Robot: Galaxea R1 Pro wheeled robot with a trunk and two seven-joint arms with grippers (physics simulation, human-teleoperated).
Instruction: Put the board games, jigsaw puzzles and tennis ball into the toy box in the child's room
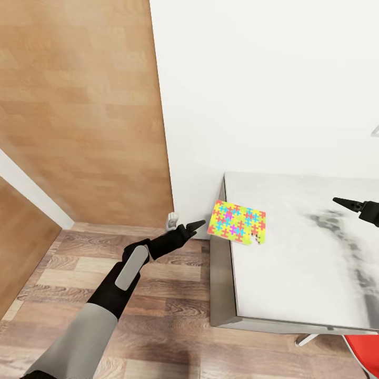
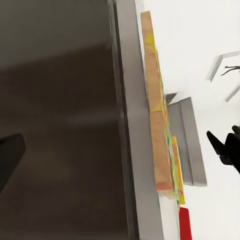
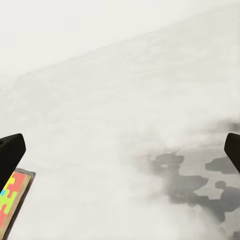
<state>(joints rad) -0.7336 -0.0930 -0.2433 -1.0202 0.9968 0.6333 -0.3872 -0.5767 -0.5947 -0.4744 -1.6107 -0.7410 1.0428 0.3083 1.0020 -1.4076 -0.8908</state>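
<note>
Bright, even light all over — the white wall (image 1: 263,79) nearly glows. The table (image 1: 295,252) looks washed out, with dark blotchy marks on it. Both wrist pictures are soft and blurry — the head picture is sharp.

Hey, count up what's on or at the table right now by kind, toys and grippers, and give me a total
Jigsaw puzzles: 1, overhanging the table corner
Grippers: 2, left gripper beside the table edge, right gripper over the tabletop
Total: 3

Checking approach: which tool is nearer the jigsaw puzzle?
Left. The left tool sits just off the table edge beside the jigsaw puzzle; the right tool hovers farther across the tabletop.
</note>
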